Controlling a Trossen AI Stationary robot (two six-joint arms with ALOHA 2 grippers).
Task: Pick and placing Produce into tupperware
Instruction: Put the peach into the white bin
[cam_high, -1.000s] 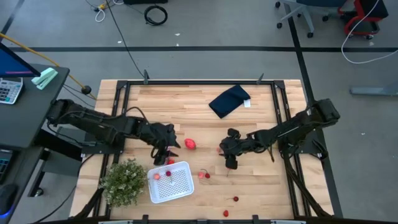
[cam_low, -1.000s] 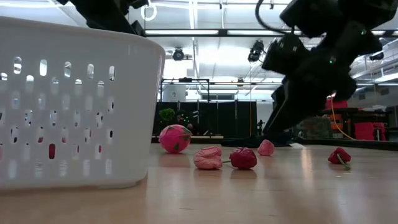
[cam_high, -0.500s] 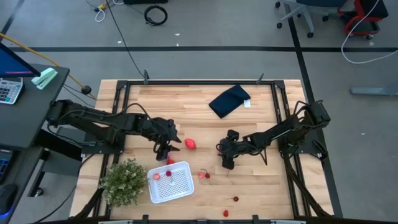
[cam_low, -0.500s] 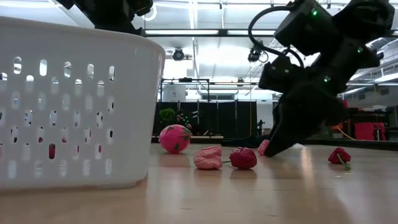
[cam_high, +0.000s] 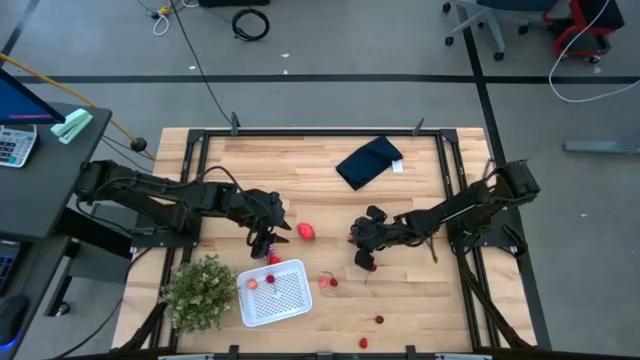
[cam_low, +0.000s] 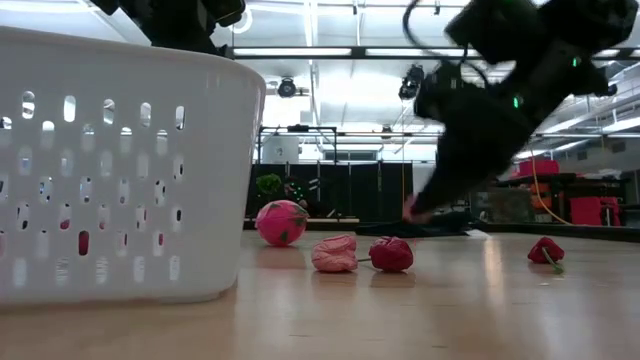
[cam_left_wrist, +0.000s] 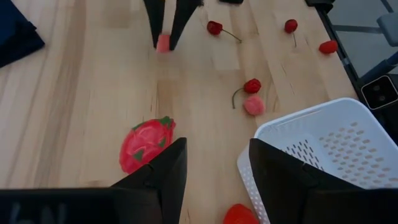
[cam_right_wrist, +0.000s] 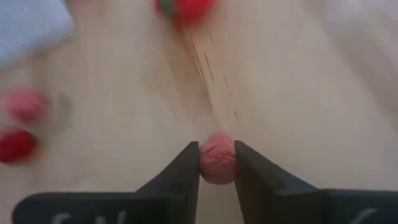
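Note:
The white perforated tupperware (cam_high: 272, 293) stands at the table's near left with two small red fruits inside. A larger red-and-green fruit (cam_high: 306, 231) lies on the wood beyond it, and a small red one (cam_left_wrist: 239, 214) sits beside its far rim. My right gripper (cam_high: 364, 262) is mid-table, shut on a small wrinkled pink fruit (cam_right_wrist: 217, 163) above the wood. My left gripper (cam_left_wrist: 214, 180) is open and empty over the table by the tupperware's far rim. A pink fruit (cam_low: 335, 254) and a red one (cam_low: 391, 254) lie near the tupperware's right side. My right gripper pinches the small pink fruit by its two opposite sides (cam_right_wrist: 204, 163) between its two fingers (cam_right_wrist: 186, 168). The fingers slant down from the table's right side. The fruit is lifted clear of the table, as the low view (cam_low: 410, 209) shows.
A green bushy plant (cam_high: 200, 292) stands left of the tupperware. A dark navy folded cloth (cam_high: 368, 160) lies at the far middle. Two cherries (cam_high: 379, 320) (cam_high: 362, 342) lie near the front edge. The larger red-and-green fruit lies between the two grippers.
My right gripper has gone down to the pink fruit on the table and then risen with it. The fruit has left the wood and now hangs clear between the fingers.

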